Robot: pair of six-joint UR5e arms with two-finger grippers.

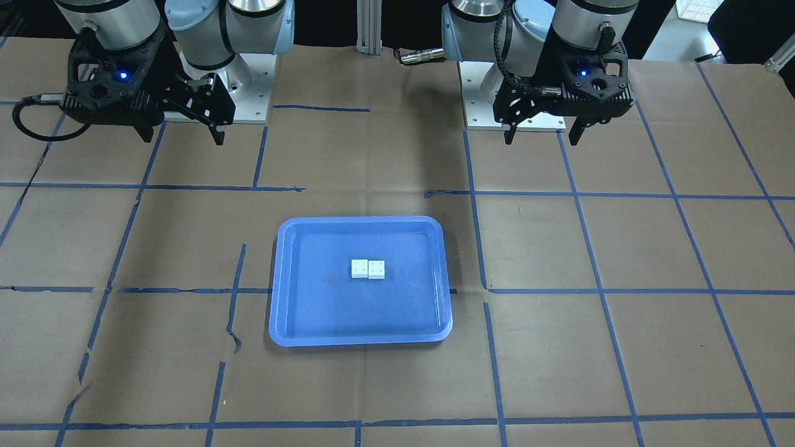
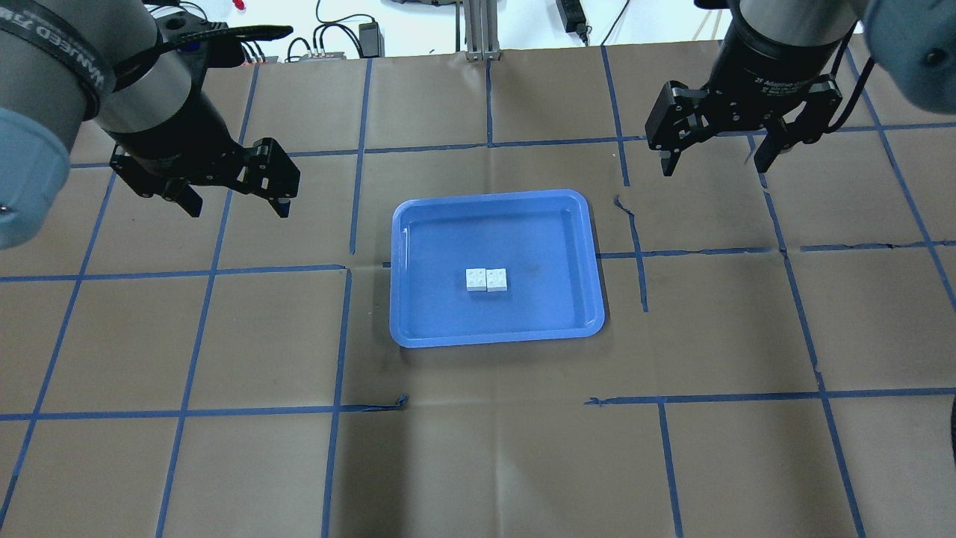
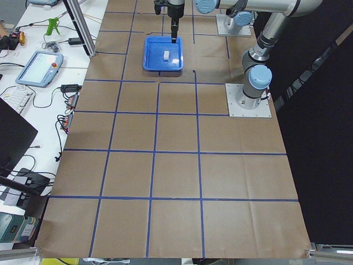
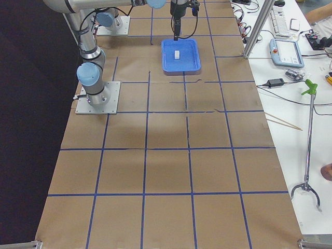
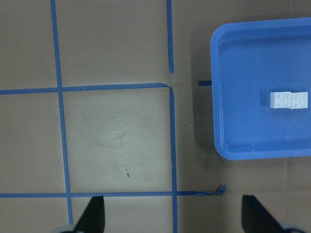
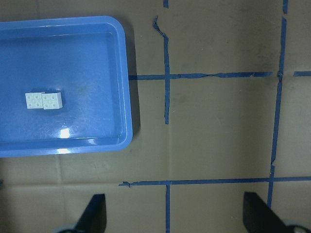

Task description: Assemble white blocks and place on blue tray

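Two white blocks (image 2: pixel 486 279) sit touching, side by side, in the blue tray (image 2: pixel 448 317). They lie between the left end effector (image 2: pixel 239 209) and right end effector (image 2: pixel 713 168), well apart from both. Both are spread wide and hold nothing. The job looks done, unless the blocks must be stacked.

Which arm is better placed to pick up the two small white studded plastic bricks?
Right, marginally: the left gripper and right gripper both hang open, but the right is nearer the rectangular blue plastic tray holding the bricks.
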